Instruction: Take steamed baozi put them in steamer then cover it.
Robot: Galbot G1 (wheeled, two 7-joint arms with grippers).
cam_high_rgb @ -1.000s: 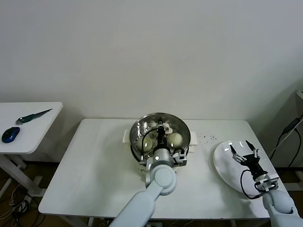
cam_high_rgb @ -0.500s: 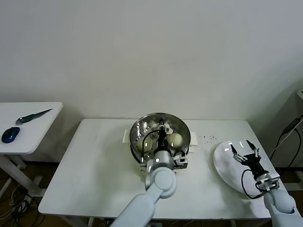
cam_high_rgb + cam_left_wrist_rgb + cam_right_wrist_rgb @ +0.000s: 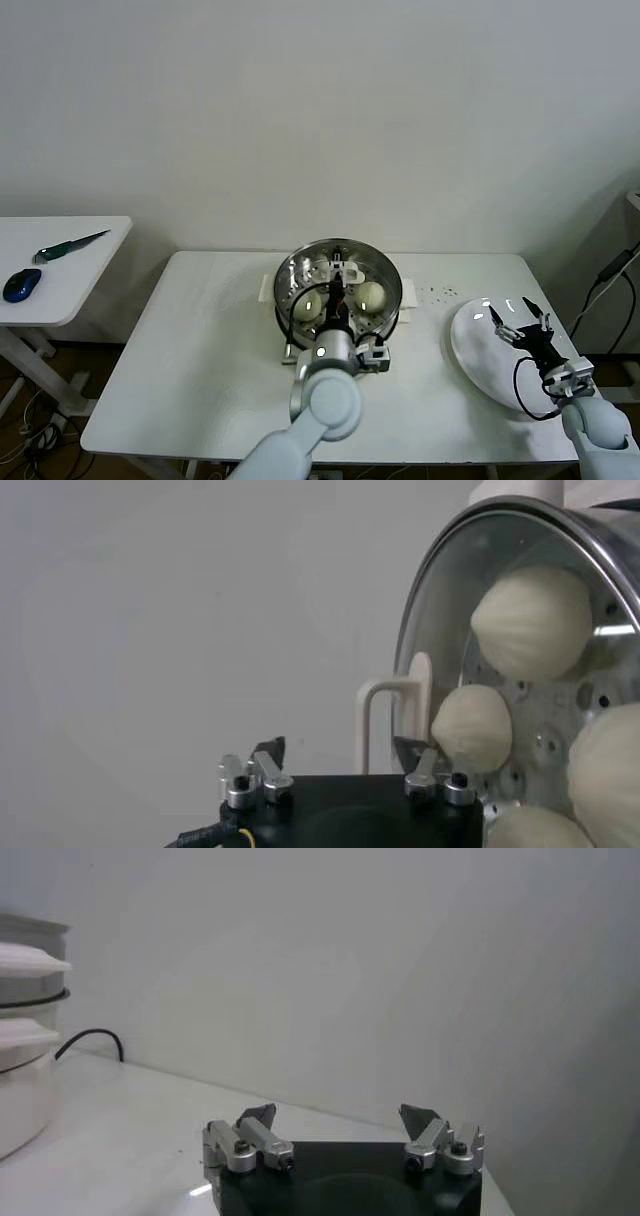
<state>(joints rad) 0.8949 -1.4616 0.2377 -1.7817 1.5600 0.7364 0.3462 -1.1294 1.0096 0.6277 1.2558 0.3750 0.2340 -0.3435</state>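
Note:
The steamer [image 3: 284, 292], a steel basket on a cream pot, stands at the table's middle rear. The clear glass cover [image 3: 350, 254] lies on it, rim [image 3: 424, 610] seated on the basket. Several cream-white baozi [image 3: 535, 620] show through the glass, two of them [image 3: 308, 305] [image 3: 371, 294] in the head view. My left gripper [image 3: 337, 276] [image 3: 340, 752] hangs open over the cover. The cover's cream bar handle [image 3: 392, 715] stands between its spread fingers, nearer one of them. My right gripper [image 3: 520, 324] [image 3: 340, 1118] is open and empty above the white plate [image 3: 478, 352].
The plate lies at the table's right edge. Dark specks [image 3: 436, 292] dot the table between steamer and plate. A side table [image 3: 90, 262] at far left holds a blue mouse [image 3: 22, 284] and a teal tool [image 3: 70, 244]. The pot's side [image 3: 25, 1063] shows in the right wrist view.
My left gripper was shut on the cover's handle and has opened, letting it go; its arm has drawn back slightly toward me. The right arm has shifted a little to the right.

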